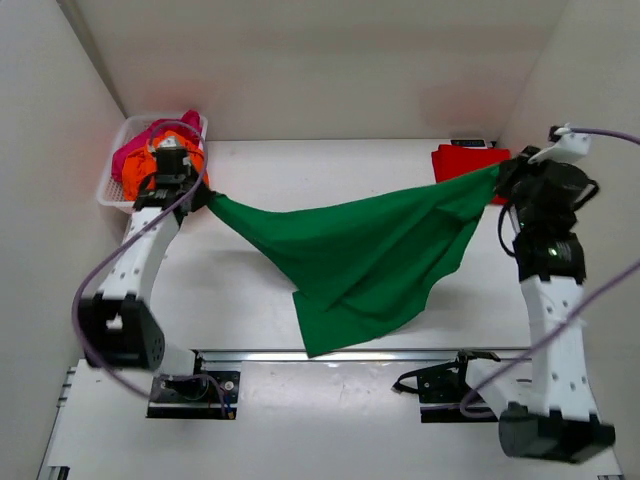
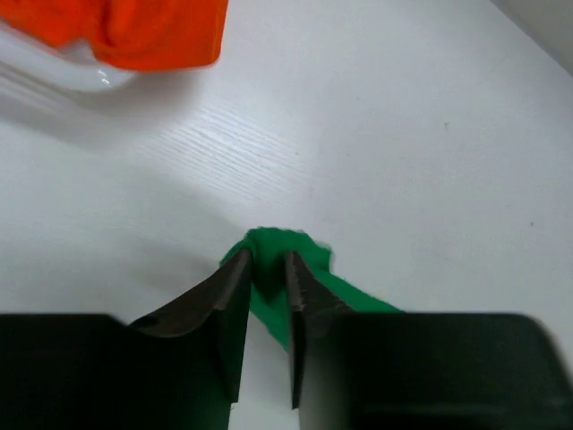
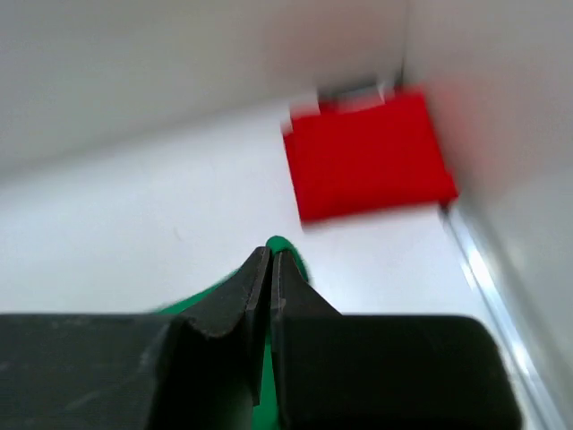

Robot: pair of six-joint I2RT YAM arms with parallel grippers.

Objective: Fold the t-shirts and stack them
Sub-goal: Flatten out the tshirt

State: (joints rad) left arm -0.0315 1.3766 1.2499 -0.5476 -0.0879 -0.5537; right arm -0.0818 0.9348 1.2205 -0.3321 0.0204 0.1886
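The large green cloth t-shirt (image 1: pixel 365 258) hangs stretched above the white table (image 1: pixel 300 170), its long axis running from the left pincer (image 2: pixel 267 269), whose jaws are slightly parted around one bunched corner, to the right pincer (image 3: pixel 270 260), closed tightly on the opposite corner.

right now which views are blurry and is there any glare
Right wrist view: the folded red t-shirt is smeared, with soft edges. Left wrist view: the orange t-shirt at top is soft, the table too. Top view: fairly clear except for the blurred arms, with a bright glare strip on the metal rail.
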